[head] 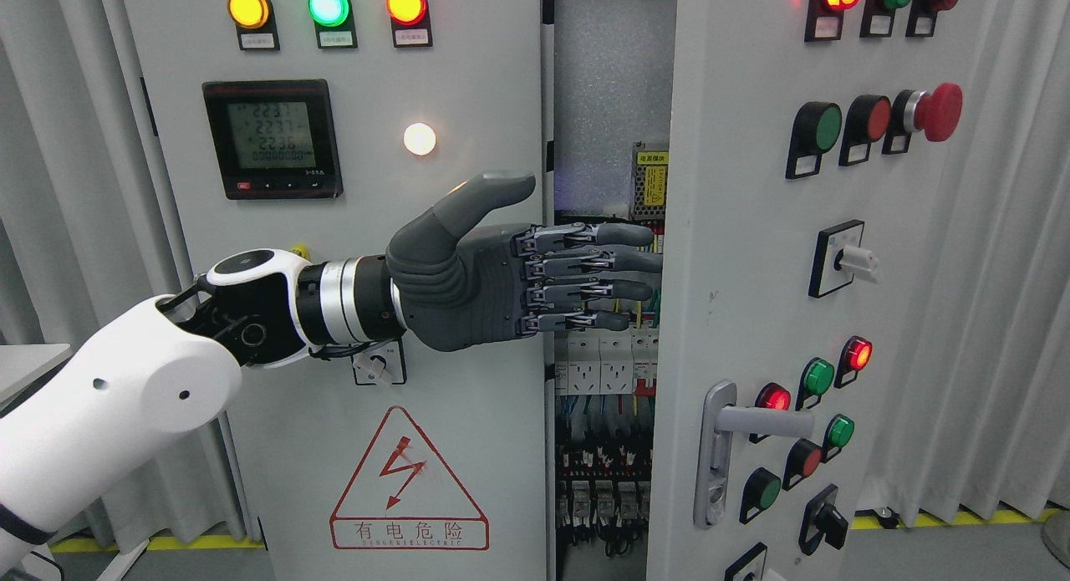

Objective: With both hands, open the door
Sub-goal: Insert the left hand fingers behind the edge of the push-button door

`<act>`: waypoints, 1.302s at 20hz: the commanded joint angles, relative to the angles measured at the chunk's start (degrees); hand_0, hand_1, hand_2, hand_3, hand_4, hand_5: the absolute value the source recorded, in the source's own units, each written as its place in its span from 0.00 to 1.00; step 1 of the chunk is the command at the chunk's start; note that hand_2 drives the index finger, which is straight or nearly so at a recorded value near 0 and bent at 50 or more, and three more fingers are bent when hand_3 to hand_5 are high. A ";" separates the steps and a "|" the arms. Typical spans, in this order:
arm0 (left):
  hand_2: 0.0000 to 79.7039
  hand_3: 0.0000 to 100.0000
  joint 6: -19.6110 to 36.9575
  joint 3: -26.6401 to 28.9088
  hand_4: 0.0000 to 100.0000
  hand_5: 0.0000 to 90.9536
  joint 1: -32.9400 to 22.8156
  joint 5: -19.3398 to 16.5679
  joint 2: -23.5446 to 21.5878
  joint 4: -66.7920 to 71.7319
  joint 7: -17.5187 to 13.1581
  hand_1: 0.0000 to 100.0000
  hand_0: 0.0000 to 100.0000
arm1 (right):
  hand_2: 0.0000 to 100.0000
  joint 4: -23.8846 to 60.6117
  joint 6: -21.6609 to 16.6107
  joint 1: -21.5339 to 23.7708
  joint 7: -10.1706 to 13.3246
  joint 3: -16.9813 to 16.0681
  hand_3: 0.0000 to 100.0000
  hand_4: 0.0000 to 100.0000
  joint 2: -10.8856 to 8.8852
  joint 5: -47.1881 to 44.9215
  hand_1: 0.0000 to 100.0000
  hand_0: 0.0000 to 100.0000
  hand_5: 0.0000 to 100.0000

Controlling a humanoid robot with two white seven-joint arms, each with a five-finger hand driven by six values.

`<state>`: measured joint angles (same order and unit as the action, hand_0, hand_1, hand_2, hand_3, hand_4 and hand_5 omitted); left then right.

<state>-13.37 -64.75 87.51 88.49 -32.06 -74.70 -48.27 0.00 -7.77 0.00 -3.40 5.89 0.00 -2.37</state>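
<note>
A grey electrical cabinet has two doors. The right door (752,230) stands ajar, swung toward me, with a silver lever handle (736,439) at its lower left. The left door (376,481) is closed. Through the gap I see breakers and wiring (598,447). My left hand (585,272) reaches across the left door with fingers (623,263) straight and spread. The fingertips reach into the gap, at or just behind the free edge of the right door. It holds nothing. My right arm is out of view.
The left door carries three lit indicator lamps (328,6), a digital meter (272,138), a small selector switch and a red electric-hazard sign (408,481). The right door carries push buttons, a red emergency stop (936,111) and rotary switches. Grey curtains hang on both sides.
</note>
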 commanded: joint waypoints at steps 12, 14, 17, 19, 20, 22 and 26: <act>0.04 0.03 0.01 -2.92 0.03 0.00 3.63 1.07 3.67 1.13 0.02 0.00 0.29 | 0.00 0.44 0.04 -1.23 -0.02 0.00 0.00 0.00 -0.18 0.00 0.00 0.22 0.00; 0.04 0.03 0.01 -2.75 0.03 0.00 4.07 1.07 5.33 1.40 0.11 0.00 0.29 | 0.00 0.44 0.04 -1.23 -0.02 0.00 0.00 0.00 -0.18 0.00 0.00 0.22 0.00; 0.04 0.03 0.01 -2.84 0.03 0.00 4.33 1.07 6.83 1.75 0.81 0.00 0.29 | 0.00 0.44 0.04 -1.23 -0.02 0.00 0.00 0.00 -0.18 0.00 0.00 0.22 0.00; 0.04 0.03 0.01 -2.92 0.03 0.00 5.29 1.33 7.62 2.54 0.99 0.00 0.29 | 0.00 0.44 -0.05 -1.23 -0.02 0.00 0.00 0.00 -0.18 0.00 0.00 0.22 0.00; 0.04 0.03 0.01 -3.01 0.03 0.00 5.82 2.29 8.15 3.15 0.99 0.00 0.29 | 0.00 0.44 -0.05 -1.23 -0.02 0.00 0.00 0.00 -0.18 0.00 0.00 0.22 0.00; 0.04 0.03 -0.08 -3.01 0.03 0.00 6.35 3.62 9.20 4.12 0.99 0.00 0.29 | 0.00 0.44 0.04 -1.23 -0.02 0.00 0.00 0.00 -0.18 0.00 0.00 0.22 0.00; 0.04 0.03 0.01 -3.01 0.03 0.00 6.97 3.71 9.91 4.04 0.99 0.00 0.29 | 0.00 0.44 -0.05 -1.23 -0.02 0.00 0.00 0.00 -0.18 0.00 0.00 0.22 0.00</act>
<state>-13.24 -67.45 93.25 91.30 -25.63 -72.23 -47.27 0.00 -7.77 0.00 -3.40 5.89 0.00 -2.37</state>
